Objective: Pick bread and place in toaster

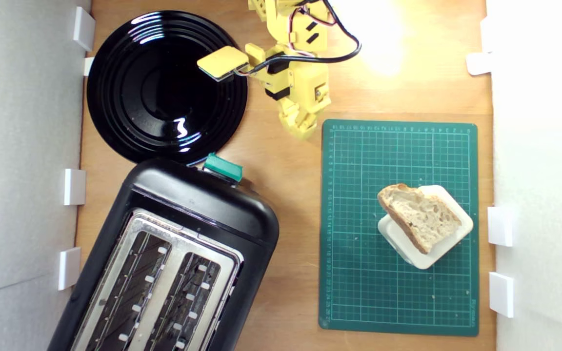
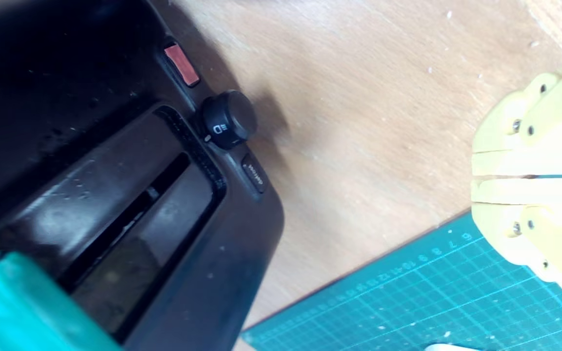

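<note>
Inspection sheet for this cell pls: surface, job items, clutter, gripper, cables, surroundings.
Surface: wooden table, crumb specks; green cutting mat at the exterior view's right.
Job's things: bread lies on a cream block on the mat; toaster at lower left, both slots empty, green lever knob.
Clutter: black plate, empty.
Gripper: gripper shut, empty, above bare table between plate and mat.
Cables: black cable looped along the arm.
Surroundings: white walls with white brackets.
</note>
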